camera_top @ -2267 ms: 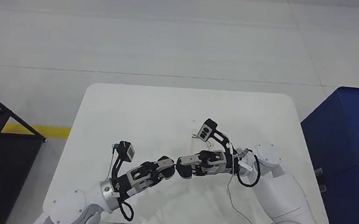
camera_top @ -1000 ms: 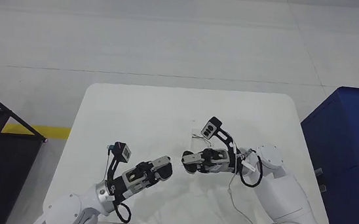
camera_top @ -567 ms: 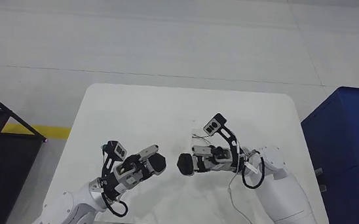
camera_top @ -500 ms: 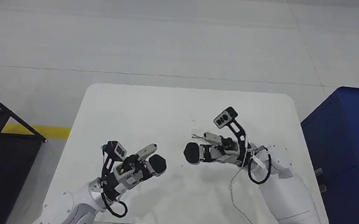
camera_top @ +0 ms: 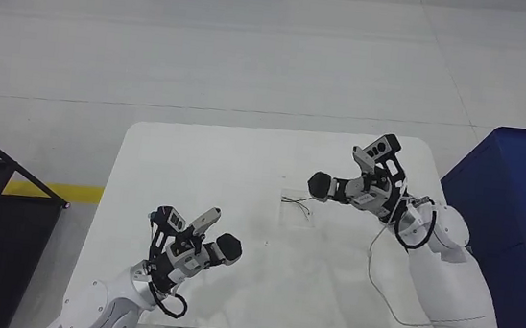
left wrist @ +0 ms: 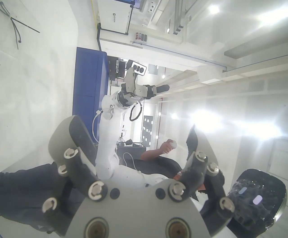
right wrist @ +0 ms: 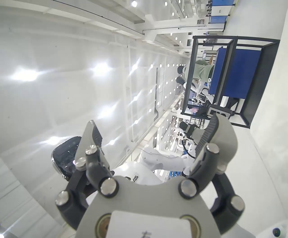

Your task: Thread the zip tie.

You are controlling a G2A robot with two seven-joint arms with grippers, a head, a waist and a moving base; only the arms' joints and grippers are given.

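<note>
The zip tie [camera_top: 295, 204] lies flat on the white table [camera_top: 196, 157] just right of the top view's centre, thin dark strands with their long axis roughly left to right. The right gripper [camera_top: 322, 185], spread and empty, sits just up-right of it and nearer. The left gripper [camera_top: 220, 234], also spread and empty, is well apart at lower left. Both seem tipped upward, so the nearer must turn down first
</note>
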